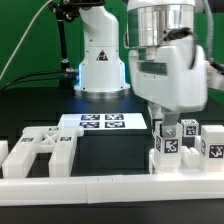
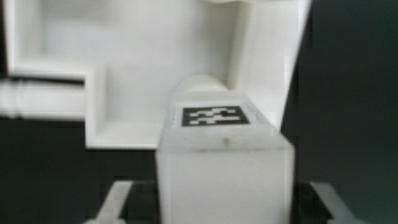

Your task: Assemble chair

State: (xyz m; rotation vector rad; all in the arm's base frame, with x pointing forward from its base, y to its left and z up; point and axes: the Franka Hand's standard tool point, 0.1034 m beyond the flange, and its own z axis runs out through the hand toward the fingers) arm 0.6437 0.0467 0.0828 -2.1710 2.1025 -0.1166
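My gripper hangs at the exterior view's right, shut on an upright square white chair leg with a black-and-white tag. In the wrist view that leg fills the space between my two fingers, its tag facing the camera. Directly beyond it lies a larger blocky white chair part with a round bar end sticking out. More tagged white chair blocks stand tight beside the held leg. A flat white chair piece with crossed bars lies at the exterior view's left.
The marker board lies flat on the black table mid-scene. A low white rim wall runs along the front. The arm's white base stands at the back, with cables to its left.
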